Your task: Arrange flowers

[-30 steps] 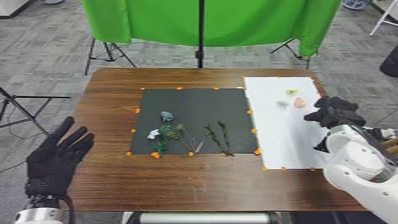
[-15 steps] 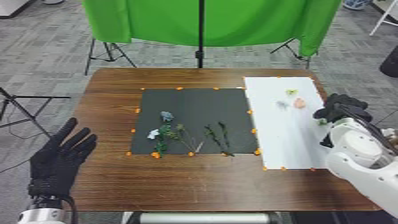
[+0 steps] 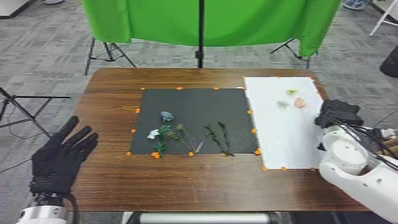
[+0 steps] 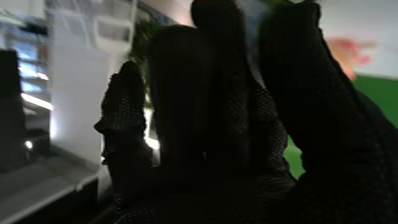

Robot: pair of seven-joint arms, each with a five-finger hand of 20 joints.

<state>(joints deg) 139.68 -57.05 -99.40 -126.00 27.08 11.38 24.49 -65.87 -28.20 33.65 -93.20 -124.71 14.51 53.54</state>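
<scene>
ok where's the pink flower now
In the head view, the pink flower lies toward the far end of the white sheet on the right, just nearer the robot than the yellow-green flower.

Head view: bright, even room light; white sheet (image 3: 282, 132) brightest, dark mat (image 3: 191, 107) dull. Right wrist view: dim; right hand (image 3: 339, 112) near-black against light, small white glare spots beyond.

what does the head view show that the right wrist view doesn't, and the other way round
Head view: the left robot hand, the brown table, the dark mat with a blue flower, a white flower and green stems.

Right wrist view: bright streaks of light in the background.

Both: the right robot hand and green material, likely the backdrop cloth.
</scene>
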